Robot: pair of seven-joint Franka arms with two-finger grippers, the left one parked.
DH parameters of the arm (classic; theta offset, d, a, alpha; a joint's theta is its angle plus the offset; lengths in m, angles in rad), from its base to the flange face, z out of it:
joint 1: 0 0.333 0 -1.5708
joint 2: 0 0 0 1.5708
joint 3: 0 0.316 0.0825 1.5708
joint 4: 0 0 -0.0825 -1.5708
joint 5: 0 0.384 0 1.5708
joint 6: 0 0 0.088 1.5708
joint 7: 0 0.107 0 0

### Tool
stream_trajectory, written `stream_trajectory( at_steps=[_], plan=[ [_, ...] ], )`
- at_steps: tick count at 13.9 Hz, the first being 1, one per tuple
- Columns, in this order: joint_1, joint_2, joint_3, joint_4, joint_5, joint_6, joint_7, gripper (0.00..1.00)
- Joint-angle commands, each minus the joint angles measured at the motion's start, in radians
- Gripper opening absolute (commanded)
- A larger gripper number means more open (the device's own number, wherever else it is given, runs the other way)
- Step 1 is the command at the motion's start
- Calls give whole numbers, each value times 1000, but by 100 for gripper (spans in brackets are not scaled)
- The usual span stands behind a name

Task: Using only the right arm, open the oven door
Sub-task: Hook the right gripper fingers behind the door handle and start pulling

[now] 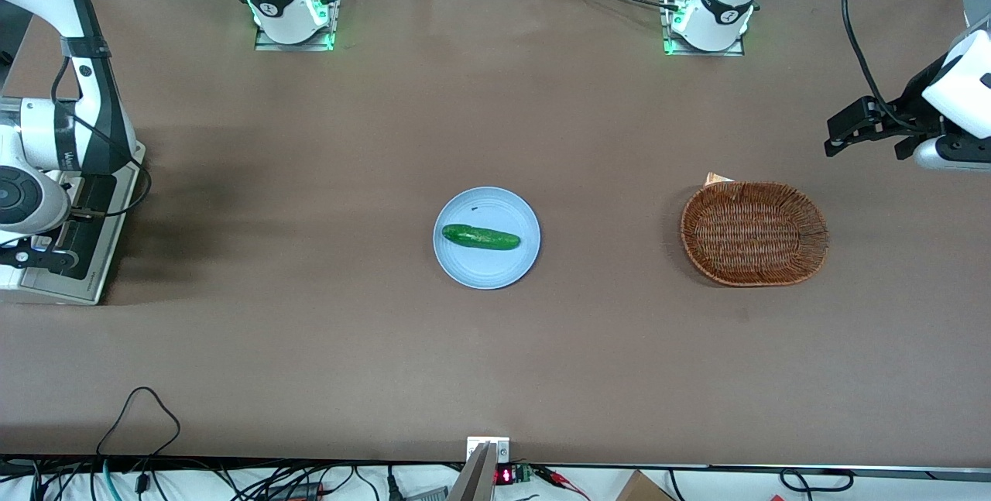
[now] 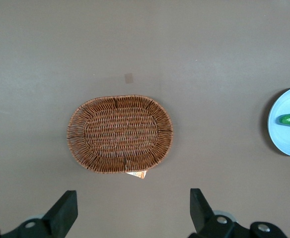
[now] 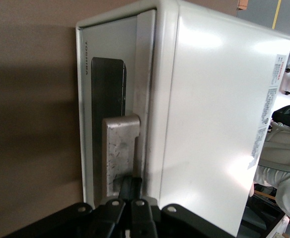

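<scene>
The small white toaster oven [image 3: 209,114] stands at the working arm's end of the table. Its oven door [image 3: 108,84] lies flush against the body, with a dark glass window and a pale bar handle [image 3: 119,148]. In the front view the door [image 1: 97,245] faces the middle of the table, and the right arm [image 1: 46,145] hangs over the oven. My gripper [image 3: 133,184] is at one end of the handle. Its two black fingers are pressed together in the gap between the handle bar and the door frame. In the front view the gripper [image 1: 58,253] sits against the door.
A pale blue plate [image 1: 486,269] holding a green cucumber [image 1: 480,237] lies mid-table. A brown wicker basket [image 1: 755,232] sits toward the parked arm's end. Cables run along the table edge nearest the front camera.
</scene>
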State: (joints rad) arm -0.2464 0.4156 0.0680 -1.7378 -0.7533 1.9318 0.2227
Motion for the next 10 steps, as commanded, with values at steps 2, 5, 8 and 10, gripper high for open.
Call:
stream_trajectory(
  at_steps=[2, 5, 8, 10],
  plan=[
    [-13, 8, 3, -25, -29, 47, 50, 0],
    [-13, 23, 3, -26, -21, 81, 107, 0],
    [-13, 25, 4, -34, -18, 99, 113, 0],
    [-11, 31, 4, -34, -12, 113, 115, 0]
  ],
)
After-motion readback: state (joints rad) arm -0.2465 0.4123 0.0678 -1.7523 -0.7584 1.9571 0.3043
